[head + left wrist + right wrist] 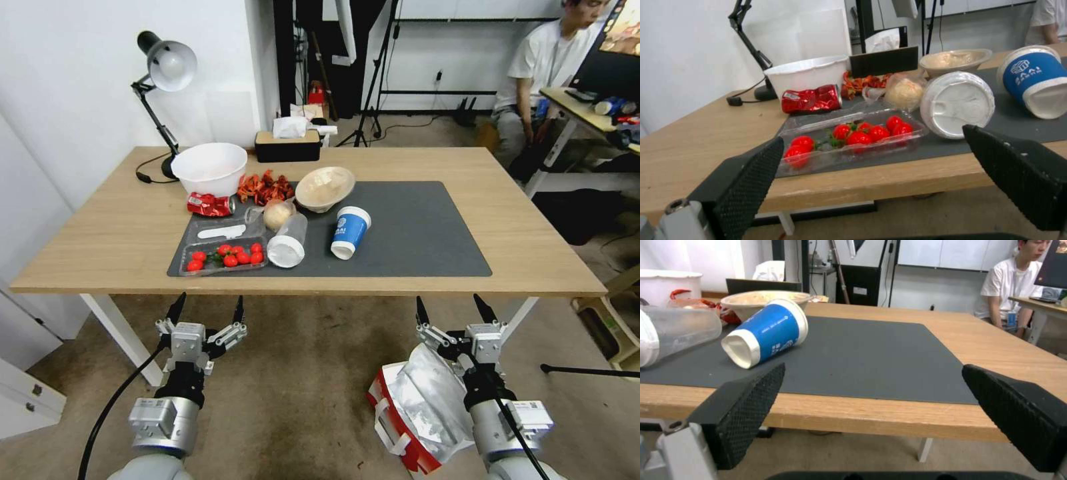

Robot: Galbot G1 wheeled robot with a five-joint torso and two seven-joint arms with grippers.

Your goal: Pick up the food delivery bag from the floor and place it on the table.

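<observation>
The food delivery bag (420,410), white and red with a silver foil lining and white strap handles, lies on the floor (300,387) at the lower right of the head view, partly under my right arm. My right gripper (455,311) hovers open above the bag's far end, short of the table's front edge. My left gripper (208,310) is open too, held level with it on the left and holding nothing. The table (533,240) has a light-wood top with a dark grey mat (427,230). Both wrist views face the table edge between open fingers (749,180) (746,403).
On the mat's left half lie a tipped blue cup (350,231), a clear lidded cup (288,241), a tomato tray (223,258), a crushed red can (210,205) and a beige bowl. A desk lamp (163,73) and tissue box (288,143) stand behind. White table legs (120,330) flank the floor space.
</observation>
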